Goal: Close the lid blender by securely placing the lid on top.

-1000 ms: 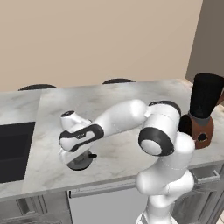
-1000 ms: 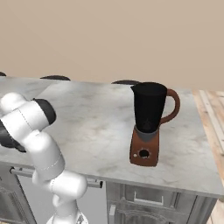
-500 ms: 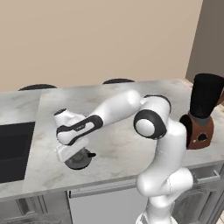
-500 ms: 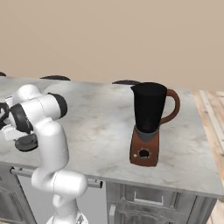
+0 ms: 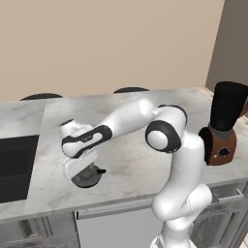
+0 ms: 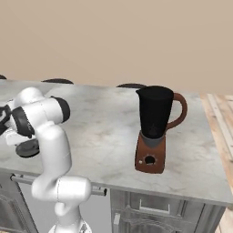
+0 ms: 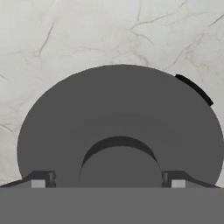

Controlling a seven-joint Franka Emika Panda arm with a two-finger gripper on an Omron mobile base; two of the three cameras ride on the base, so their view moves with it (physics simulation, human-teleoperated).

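The lid (image 7: 120,127) lies flat on the marble tabletop (image 5: 131,155), near its front edge and towards the left end, just right of the dark sink (image 5: 14,167). In the hand view it is a round dark grey disc seen from close above, with the raised centre (image 7: 120,168) at the lower middle. Being round, it has no long axis of its own; its short black tab (image 7: 194,89) gives it a direction, sticking out at the upper right of the rim in that view. In the left base view the tab (image 5: 100,171) points right along the tabletop, towards the blender's end.

The gripper (image 7: 108,183) reaches down to the lid at a slant. Its 2 fingers (image 7: 41,179) stand apart, 1 on each side of the raised centre, with a gap between the left tip and the knob in the hand view, and the right tip at the knob's edge. Whether the tips touch the disc surface I cannot tell.

The blender (image 6: 154,129) stands upright at the far right of the tabletop, well apart from the lid. Its black jar (image 6: 154,111) is open at the top, with a rust-brown handle (image 6: 182,111) on its right side in the right base view, and the base (image 6: 149,157) shows a dark dial. 2 dark stool seats (image 5: 131,90) show beyond the far edge.
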